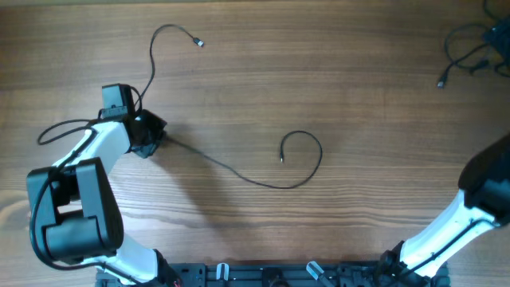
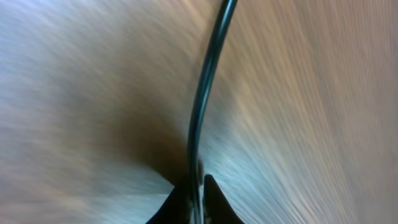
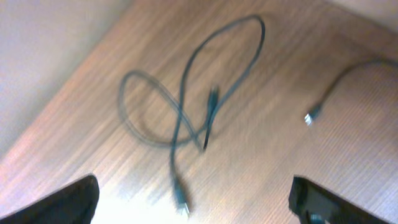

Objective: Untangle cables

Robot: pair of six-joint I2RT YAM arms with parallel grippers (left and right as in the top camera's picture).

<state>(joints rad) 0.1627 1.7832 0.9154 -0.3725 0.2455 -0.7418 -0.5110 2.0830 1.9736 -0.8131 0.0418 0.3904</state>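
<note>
Left arm (image 1: pixel 80 199): a white and black jointed body with a boxy black lower link, reaching up the left side of the table. Its own thicker black wire (image 1: pixel 60 127) bows out to the left.
Left jaws: pinched tight on the long cable, partway along it. In the wrist view two dark pointed fingertips (image 2: pixel 219 208) meet around the cord at the bottom edge.
Long cable (image 1: pixel 231 171): thin, black, smooth and round. One stretch rises from the jaws in a tall arch to a small pale plug (image 1: pixel 199 43) near the top. The other stretch runs right across the table and curls back in an open hook to a small tip (image 1: pixel 281 158).
Table (image 1: pixel 343 88): flat light-brown wood with fine, straight grain.
Tangled cables (image 1: pixel 476 49): thin dark cords in the far top right corner, well apart from the long cable. Their loops cross one another, and one strand trails out to a plug end (image 1: pixel 441 82). From overhead the frame edge cuts part of them off.
Right arm (image 1: pixel 470 209): white and black, rising from the lower right. Its end runs out of the overhead view.
Right jaws: spread wide with nothing between them. Only the black finger ends (image 3: pixel 68 202) show, at the bottom corners of the wrist view, with the tangle lying on the table ahead and apart from them.
Hard to make out: the left wrist view is smeared with blur. The right wrist view is soft, so I cannot tell which cord passes over which.
</note>
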